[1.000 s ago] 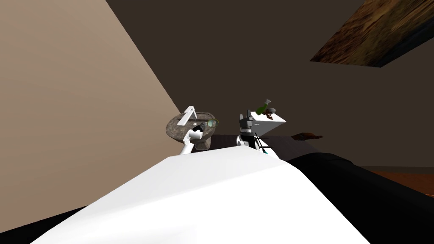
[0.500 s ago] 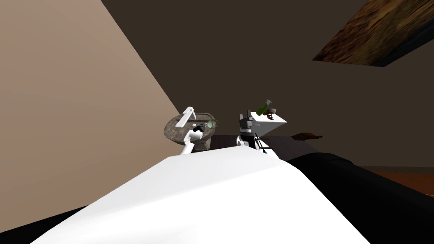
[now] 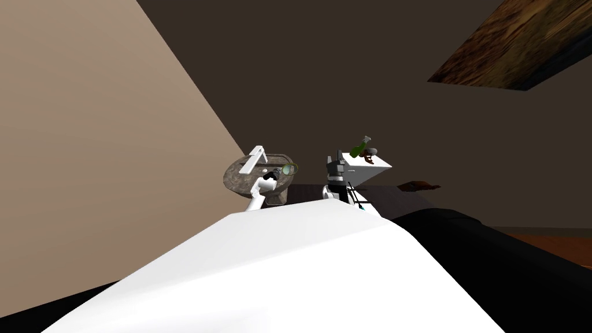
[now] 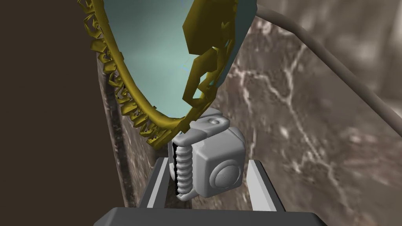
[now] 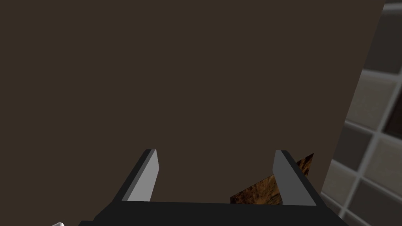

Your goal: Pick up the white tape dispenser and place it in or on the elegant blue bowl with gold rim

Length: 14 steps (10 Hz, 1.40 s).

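The grey-white tape dispenser (image 4: pixel 212 164) sits between the fingers of my left gripper (image 4: pixel 207 161), which is shut on its sides. Its top end touches the gold lattice rim of the pale blue bowl (image 4: pixel 149 59), which looms just beyond the fingertips. In the head view my left gripper (image 3: pixel 272 173) is over the round marble table (image 3: pixel 240 176), right beside the bowl (image 3: pixel 289 169) at the table's right edge. My right gripper (image 5: pixel 216 152) is open and holds nothing; it stands raised in front of me (image 3: pixel 337 161).
A long white object (image 3: pixel 255 159) lies on the marble table (image 4: pixel 306 117). To its right a white table (image 3: pixel 370 167) carries a green bottle (image 3: pixel 361 147) and a small brown thing. A tan wall runs along the left, a dark wall behind.
The whole head picture has shifted very slightly, so my head camera moved. My left gripper stays beside the bowl with the dispenser; the right arm has not moved.
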Tool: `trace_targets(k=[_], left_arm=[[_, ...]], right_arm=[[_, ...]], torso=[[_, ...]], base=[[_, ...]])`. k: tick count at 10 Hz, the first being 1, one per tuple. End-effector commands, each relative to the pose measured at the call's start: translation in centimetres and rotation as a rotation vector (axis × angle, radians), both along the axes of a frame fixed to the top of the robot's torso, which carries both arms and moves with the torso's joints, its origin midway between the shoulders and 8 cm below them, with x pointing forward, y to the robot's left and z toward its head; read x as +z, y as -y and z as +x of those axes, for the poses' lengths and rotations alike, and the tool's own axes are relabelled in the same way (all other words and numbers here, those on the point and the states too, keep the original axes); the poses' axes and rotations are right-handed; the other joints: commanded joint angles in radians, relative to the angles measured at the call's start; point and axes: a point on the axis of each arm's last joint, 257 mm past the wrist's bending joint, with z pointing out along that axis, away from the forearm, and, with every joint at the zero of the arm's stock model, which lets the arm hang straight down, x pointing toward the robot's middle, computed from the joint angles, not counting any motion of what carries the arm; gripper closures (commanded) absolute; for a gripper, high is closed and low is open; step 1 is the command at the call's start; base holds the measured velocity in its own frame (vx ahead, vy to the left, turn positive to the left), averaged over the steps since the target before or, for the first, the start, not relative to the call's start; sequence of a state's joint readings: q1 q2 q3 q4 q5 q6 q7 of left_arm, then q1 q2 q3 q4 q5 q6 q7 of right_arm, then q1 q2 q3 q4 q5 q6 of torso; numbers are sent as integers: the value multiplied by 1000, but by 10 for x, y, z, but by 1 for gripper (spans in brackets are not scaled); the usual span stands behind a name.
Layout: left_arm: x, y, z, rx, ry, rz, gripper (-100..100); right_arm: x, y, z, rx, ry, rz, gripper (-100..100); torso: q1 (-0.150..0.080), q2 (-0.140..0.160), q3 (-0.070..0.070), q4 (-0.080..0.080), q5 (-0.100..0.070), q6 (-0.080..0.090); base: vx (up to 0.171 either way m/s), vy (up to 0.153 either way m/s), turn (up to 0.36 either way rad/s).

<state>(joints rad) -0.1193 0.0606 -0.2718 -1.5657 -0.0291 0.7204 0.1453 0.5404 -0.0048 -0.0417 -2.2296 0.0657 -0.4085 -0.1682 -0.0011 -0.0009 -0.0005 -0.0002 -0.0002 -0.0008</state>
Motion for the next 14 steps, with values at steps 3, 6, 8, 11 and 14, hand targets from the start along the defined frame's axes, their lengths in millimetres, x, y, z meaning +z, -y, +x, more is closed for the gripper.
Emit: trace_targets(k=[3,6,8,11,14], left_arm=[[4,1,0,-2,2,0,100],[22,-8,4,2,29,20,100],[31,-12,3,8,36,29,100],[46,-14,-2,21,40,33,100],[61,-15,-8,36,40,30,100]], right_arm=[[0,0,0,0,0,0,0],[0,0,0,0,0,0,0],[0,0,0,0,0,0,0],[0,0,0,0,0,0,0],[0,0,0,0,0,0,0]], torso=[[0,2,1,1,0,0],[2,4,3,1,0,-1],[4,8,5,3,0,-1],[4,4,3,2,1,-1],[3,2,2,2,1,-1]], base=[[-20,4,8],[-59,23,33],[-66,47,30],[-12,43,34],[12,34,34]])
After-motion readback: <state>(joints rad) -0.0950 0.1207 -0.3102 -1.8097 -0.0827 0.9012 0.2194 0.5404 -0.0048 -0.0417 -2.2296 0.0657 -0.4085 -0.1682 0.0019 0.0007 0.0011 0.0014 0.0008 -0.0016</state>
